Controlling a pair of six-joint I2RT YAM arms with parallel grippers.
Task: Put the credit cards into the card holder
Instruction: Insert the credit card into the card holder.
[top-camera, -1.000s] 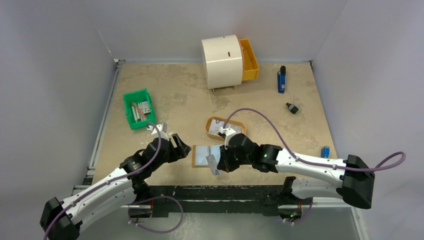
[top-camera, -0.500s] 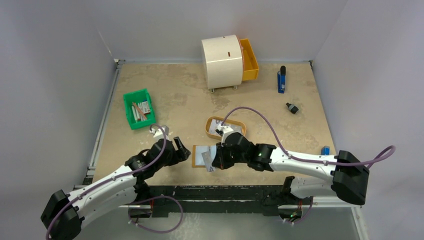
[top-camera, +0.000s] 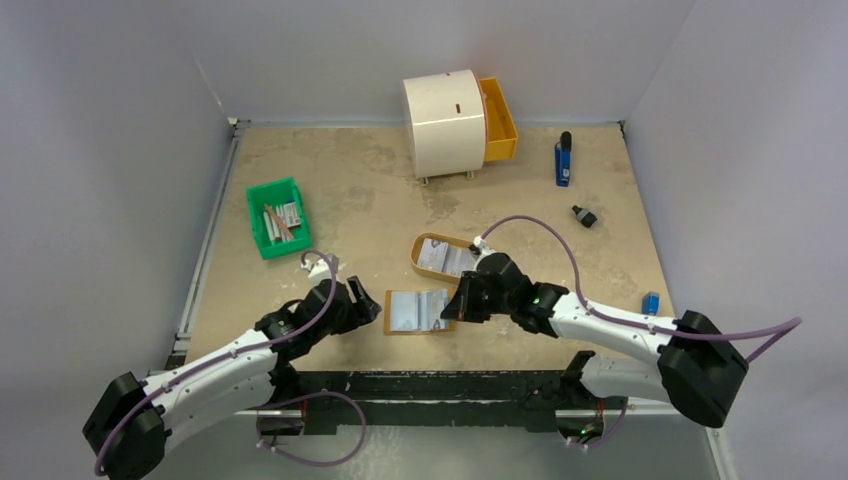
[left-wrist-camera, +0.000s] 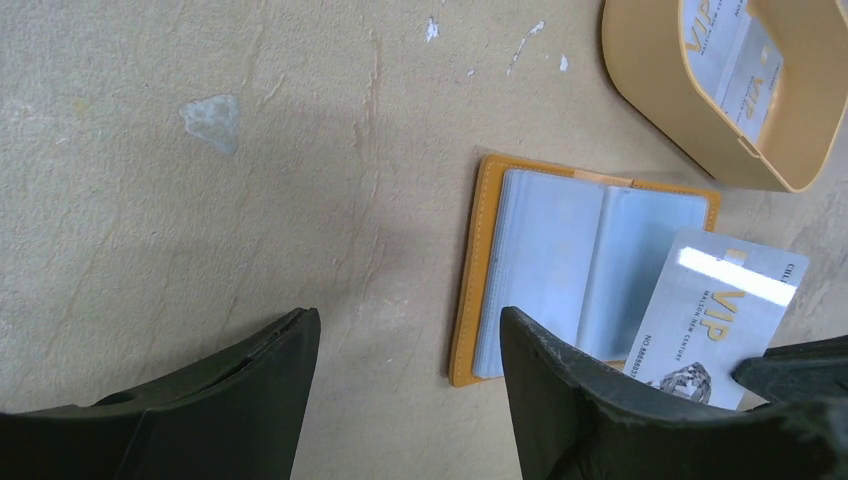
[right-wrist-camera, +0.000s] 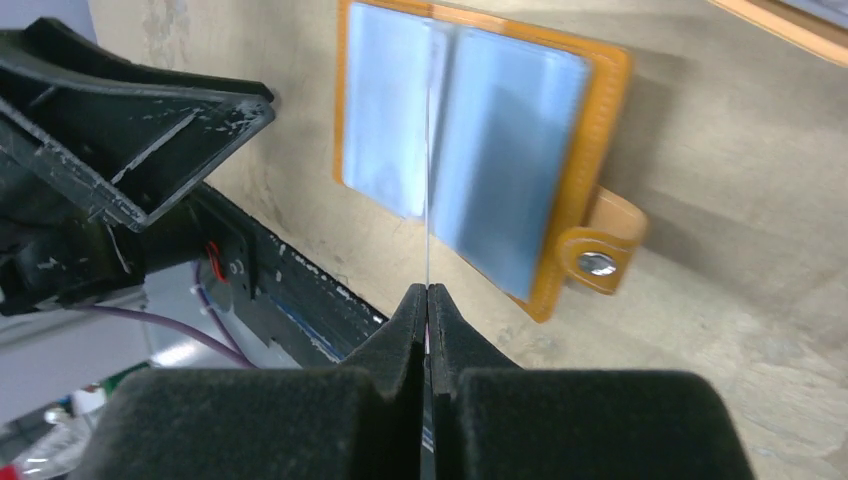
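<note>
From the right wrist, the card shows only as a thin edge-on line, so its face is unreadable. The right claw gripping it is blurred up close and cut off by the bottom edge. From the left wrist, that card covers the lower right corner of the card holder. The tray and the second card inside it run off the top edge. The fingers of the left claw are cropped at the bottom. From above, the contents of the green bin are too small to tell. So are a blue item and a black item on the worktop.
</note>
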